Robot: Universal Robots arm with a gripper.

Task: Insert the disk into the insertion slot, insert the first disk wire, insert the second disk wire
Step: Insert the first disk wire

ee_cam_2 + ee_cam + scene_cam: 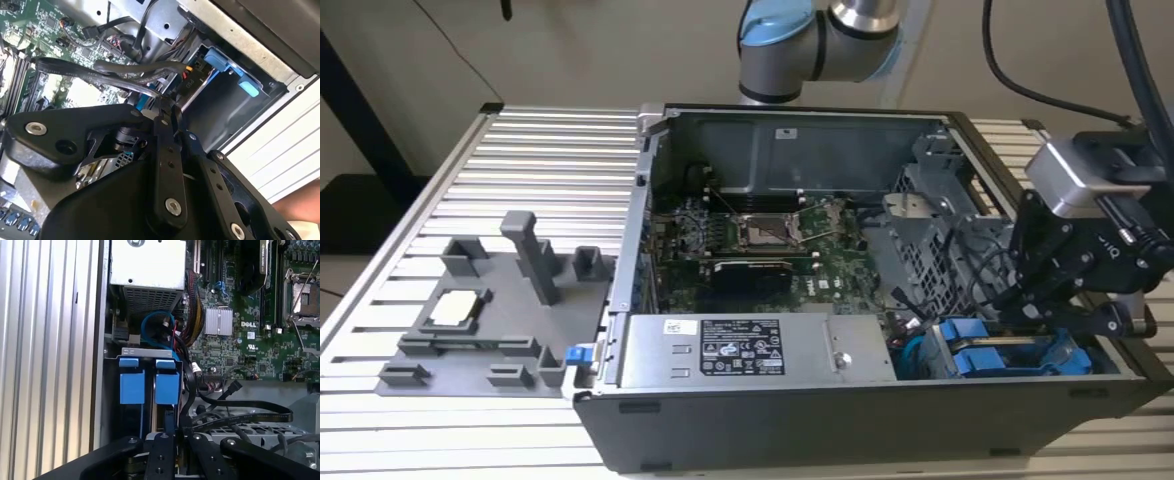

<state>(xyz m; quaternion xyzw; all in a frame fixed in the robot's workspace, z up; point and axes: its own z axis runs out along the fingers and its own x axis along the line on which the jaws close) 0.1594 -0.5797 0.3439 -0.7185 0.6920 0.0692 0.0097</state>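
First wrist view: the disk point(167, 386), with its blue plastic front, sits in the grey metal slot point(148, 353) beside a similar blue carrier point(132, 386). The black tool point(170, 422) is just by it, fingers together. Flat black wires point(250, 403) loop close over the green board point(235, 345).

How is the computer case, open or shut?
Open. The case has no side cover; the motherboard inside shows.

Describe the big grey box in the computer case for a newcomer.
Start at the open computer case on the slatted table. Inside, the grey box lies toward the exterior view's left of the blue carriers. Its wide black label sets it apart from the green board.
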